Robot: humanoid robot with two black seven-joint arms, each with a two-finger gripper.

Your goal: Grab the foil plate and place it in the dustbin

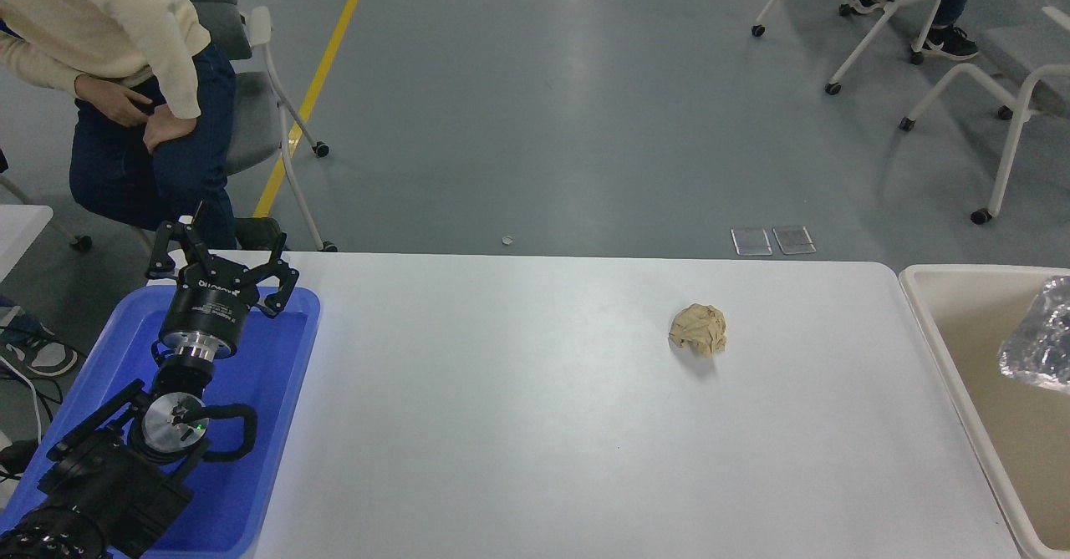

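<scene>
Silver foil plate point(1039, 343) shows at the right edge of the view, over the inside of the cream dustbin point(936, 325), cut off by the frame; the right claw is out of view, so whether it grips the plate cannot be told. The left claw point(221, 260) is parked with fingers spread over the blue tray point(276, 392), and a tan paper ball point(698, 329) lies apart on the white worktop point(518, 409). Judged near completion: the plate should be let go only while well inside the rim, low enough not to catch or flutter out.

left arm point(125, 450): black | silver wrist ring | green light | looped black cable | black gripper point(220, 254)
</scene>
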